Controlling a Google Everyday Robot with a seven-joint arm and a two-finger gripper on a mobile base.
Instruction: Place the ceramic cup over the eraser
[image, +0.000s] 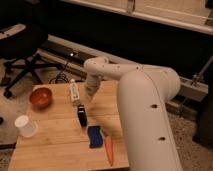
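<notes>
My gripper (90, 92) pinched closed, empty, beside white bottle (74, 92). Ceramic cup (25, 126) likely light, rigid, slick, breakable; would pinch wall at rim. Eraser (81, 115) well apart.

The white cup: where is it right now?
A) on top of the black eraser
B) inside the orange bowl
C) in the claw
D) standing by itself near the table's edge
D: the white cup stands alone by the edge of the table, apart from the black eraser and the orange bowl, while the claw hangs shut farther back, next to the white bottle.
</notes>
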